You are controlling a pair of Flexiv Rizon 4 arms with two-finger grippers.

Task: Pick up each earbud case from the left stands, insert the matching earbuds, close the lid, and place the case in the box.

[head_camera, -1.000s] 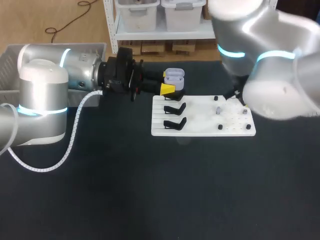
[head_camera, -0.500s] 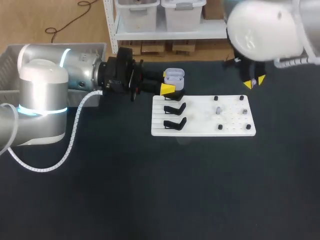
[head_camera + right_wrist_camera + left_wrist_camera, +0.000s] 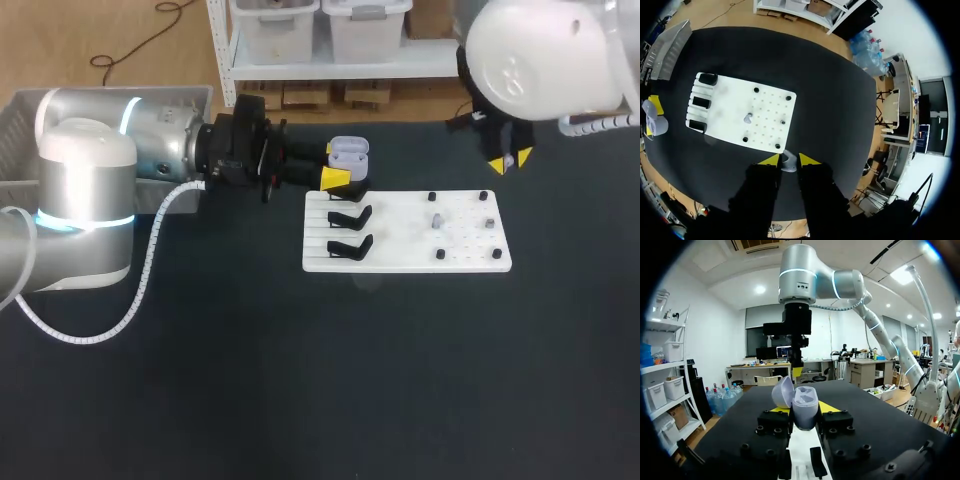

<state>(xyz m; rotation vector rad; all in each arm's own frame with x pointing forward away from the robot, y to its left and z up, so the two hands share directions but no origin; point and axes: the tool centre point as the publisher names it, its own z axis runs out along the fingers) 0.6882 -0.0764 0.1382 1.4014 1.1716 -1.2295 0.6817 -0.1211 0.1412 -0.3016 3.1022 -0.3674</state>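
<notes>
My left gripper (image 3: 337, 170) is shut on a lavender earbud case (image 3: 348, 152) with its lid open, held just beyond the far left corner of the white board (image 3: 400, 262). In the left wrist view the case (image 3: 805, 407) stands upright between the yellow tips. My right gripper (image 3: 508, 160) hangs above the table past the board's far right corner. It is shut on a small pale earbud (image 3: 788, 162). Another lavender earbud (image 3: 437, 221) sits on the board's peg area. Three black stands (image 3: 350, 217) line the board's left side, with no cases on them.
A grey crate (image 3: 22, 115) stands at the far left behind my left arm. Several small black pegs (image 3: 489, 223) dot the board's right half. The dark table in front of the board is bare.
My right arm has risen from over the board's right half and drawn back towards the far right, carrying the earbud. The left arm and the case have stayed put.
</notes>
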